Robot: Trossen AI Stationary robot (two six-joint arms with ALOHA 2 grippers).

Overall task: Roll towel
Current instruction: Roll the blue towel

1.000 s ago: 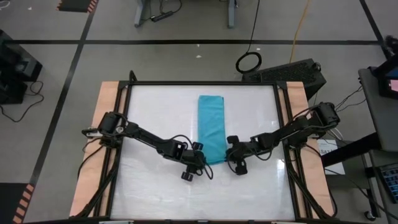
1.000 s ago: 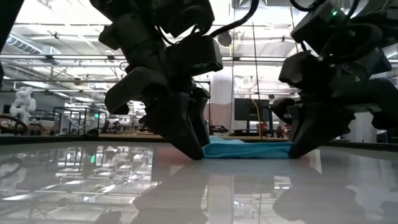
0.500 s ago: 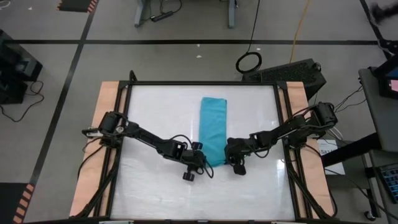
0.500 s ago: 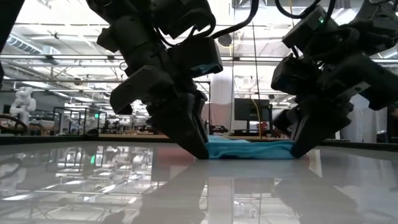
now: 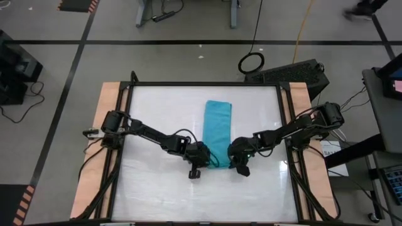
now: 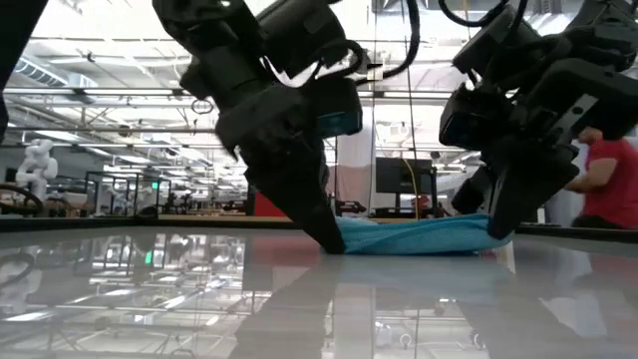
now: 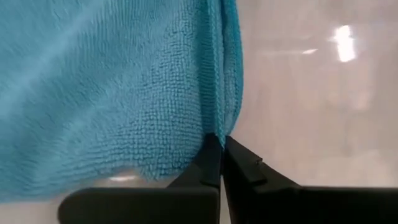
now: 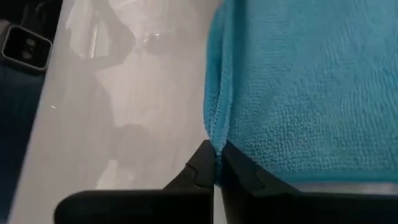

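Observation:
The turquoise towel [image 5: 218, 129] lies as a narrow folded strip in the middle of the white table [image 5: 157, 113], running from far to near. Its far part rests flat. My left gripper [image 5: 205, 158] is shut at the towel's near left corner. At the near right corner my right gripper [image 5: 233, 157] is shut too. In the low view the towel [image 6: 419, 236] stretches between the two fingertips, a little higher on the right side. My left gripper pinches the towel's near left corner [image 7: 216, 127] between its two fingers, at their tips. Several stacked edges show there. The fingers slant down from the near left, and the corner sits at the table top. My right gripper pinches the towel's near right corner [image 8: 217, 140] between its two fingertips, on a folded edge. It slants down from the near right. In the low view this corner [image 6: 486, 225] stands slightly above the table.
A black frame [image 5: 201, 83] rims the table, with wooden boards [image 5: 107, 100] along both sides. Bare white surface lies left, right and near of the towel. A dark box [image 5: 295, 72] sits past the far right corner. A person in red [image 6: 603, 184] stands beyond the table.
My left gripper has slid a little toward the table's right, rolled, and shut on the towel's near left corner. My right gripper has rolled while staying shut on the near right corner, which has risen slightly off the table. The towel's far part has stayed flat.

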